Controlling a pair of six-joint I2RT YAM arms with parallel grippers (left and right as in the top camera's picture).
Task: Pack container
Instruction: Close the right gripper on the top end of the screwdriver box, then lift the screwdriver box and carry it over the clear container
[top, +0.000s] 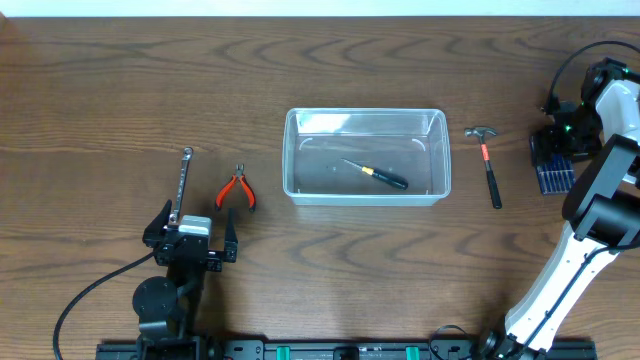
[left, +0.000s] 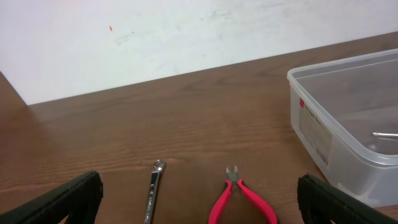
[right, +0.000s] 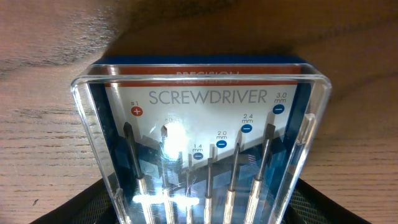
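1. The right gripper's fingers (right: 71, 208) show as dark shapes at either lower corner of the right wrist view. They flank a clear plastic case of precision screwdrivers with a blue backing (right: 199, 143). We cannot tell whether the pads press on its sides or stand just off them.
2. The left gripper's fingers (left: 62, 199) are spread wide with nothing between them. They hang over bare wood just short of the red-handled pliers (left: 239, 196) and the slim steel wrench (left: 152, 190).
3. The clear rectangular plastic container (top: 293, 160) sits mid-table with its long axis running left to right. A black-handled screwdriver (top: 380, 176) already lies inside it.
4. The coming move turns on one relation. The container lies to the left of the right gripper (top: 553, 150), with the small orange-necked hammer (top: 488, 165) on the table between them. In our judgement the right arm is plainly the nearer one for the case, which would have to pass over the hammer to reach the tub.
5. The overhead view shows the case only as a blue patch, its long side seemingly pointing away from the robot. The right wrist view alone shows the printed card and the row of shafts, but no container. The left wrist view catches the container's near corner and a side label.
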